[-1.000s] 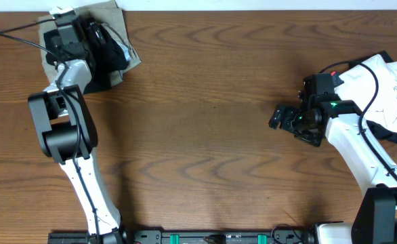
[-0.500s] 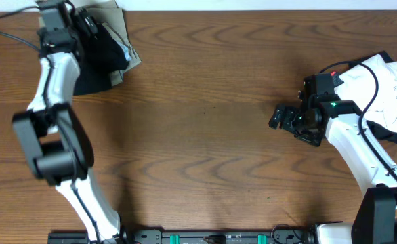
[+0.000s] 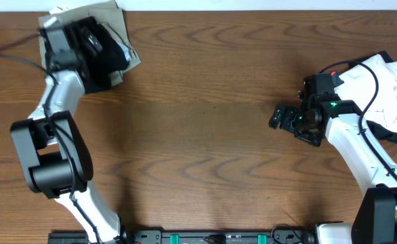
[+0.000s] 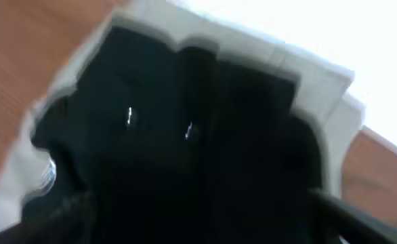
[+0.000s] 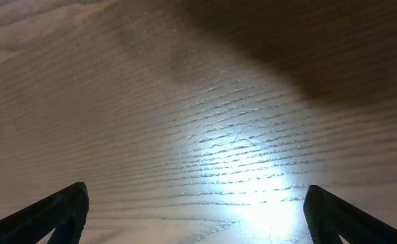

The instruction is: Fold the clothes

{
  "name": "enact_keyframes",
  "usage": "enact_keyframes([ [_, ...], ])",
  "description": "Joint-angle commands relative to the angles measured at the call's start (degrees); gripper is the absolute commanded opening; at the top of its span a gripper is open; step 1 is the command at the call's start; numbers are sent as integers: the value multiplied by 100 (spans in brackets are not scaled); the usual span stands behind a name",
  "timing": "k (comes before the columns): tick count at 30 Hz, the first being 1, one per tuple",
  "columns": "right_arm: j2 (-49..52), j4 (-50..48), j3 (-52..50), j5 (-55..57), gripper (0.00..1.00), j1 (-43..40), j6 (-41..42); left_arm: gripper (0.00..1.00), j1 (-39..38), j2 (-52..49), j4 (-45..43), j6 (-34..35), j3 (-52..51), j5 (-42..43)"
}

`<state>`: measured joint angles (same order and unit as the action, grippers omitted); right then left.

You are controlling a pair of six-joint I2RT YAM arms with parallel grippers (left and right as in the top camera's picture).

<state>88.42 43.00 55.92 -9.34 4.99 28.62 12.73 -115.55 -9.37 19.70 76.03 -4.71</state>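
The table (image 3: 205, 102) is bare wood across its whole middle, from the near edge to the far edge where a white wall (image 3: 253, 4) begins. That wide stretch lies open between the two arms.

The clothes sit in two piles, well apart, at opposite sides. At the far-left corner a khaki piece (image 3: 107, 12) lies flat, its far edge almost at the wall, with a black T-shirt (image 3: 112, 57) bunched on top of it. At the right edge a white printed top (image 3: 388, 85) lies over a dark garment (image 3: 395, 137), and part of that pile runs out of the overhead view.

The left arm rises from the near edge, bends at a dark elbow, and stretches its forearm up to the far-left pile. The left end effector (image 3: 89, 41) hangs over the black T-shirt. The overhead view blurs it. In the left wrist view, also blurred, its dark fingertips (image 4: 56, 217) stand wide at the bottom corners, with black cloth (image 4: 185, 156) filling the room between them and pale fabric framing it. I cannot tell whether they touch the cloth.

The right arm climbs from the near-right corner and leans left, its wrist just beside the right pile. The right end effector (image 3: 280, 116) points towards the centre over bare wood, its jaws spread wide and holding nothing. The right wrist view shows only table grain between its fingertips (image 5: 49, 213).
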Motion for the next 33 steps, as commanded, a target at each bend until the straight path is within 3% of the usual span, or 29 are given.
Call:
enact_keyframes([
  [1,-72,9,96,37,99,-48,-44,98,11,-101,-1036,-74,-616,-48],
  [4,-72,9,96,37,99,-48,-44,98,11,-306,-1714,-358,-868,-48],
  [9,-72,7,96,37,99,-48,-44,98,9,-905,-1856,-1235,-868,-48],
  [16,-72,9,96,37,99,-48,-44,98,9,-1193,-1926,-1482,-868,-50],
  [21,-72,9,96,37,99,-48,-44,98,4,-385,-1897,-1480,-868,-50],
  [28,-72,9,96,37,99,-48,-44,98,-46,1609,-1515,-1467,-868,-44],
  [33,-72,9,96,37,99,-48,-44,98,-177,3200,-116,-680,-868,-22],
])
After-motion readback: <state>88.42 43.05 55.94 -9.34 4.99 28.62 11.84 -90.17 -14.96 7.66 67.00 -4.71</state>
